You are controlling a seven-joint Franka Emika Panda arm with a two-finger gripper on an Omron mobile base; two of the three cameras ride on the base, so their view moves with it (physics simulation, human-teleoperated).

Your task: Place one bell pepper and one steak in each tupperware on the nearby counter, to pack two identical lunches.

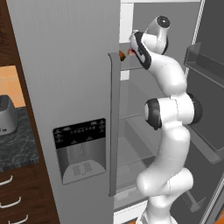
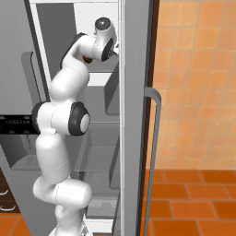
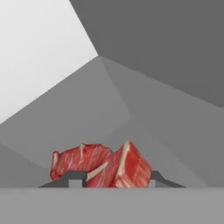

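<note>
In the hand view two pink-red steak pieces lie side by side on a grey fridge shelf: the left steak [image 3: 76, 161] and the right steak [image 3: 132, 168]. My gripper [image 3: 113, 178] is open, its finger tips wide apart and flanking the two pieces close up. In the left base view my hand reaches into the upper fridge shelf, where an orange-red bell pepper [image 1: 122, 55] peeks out past the door edge. The black marbled counter [image 1: 19, 146] lies at the left. The tupperware trays are out of view.
The closed grey fridge door [image 1: 70, 87] with its dispenser panel [image 1: 81, 148] stands left of the arm; the open right door [image 2: 136, 115] with a long handle is beside it. A silver toaster [image 1: 6, 114] sits on the counter above wooden drawers [image 1: 17, 201].
</note>
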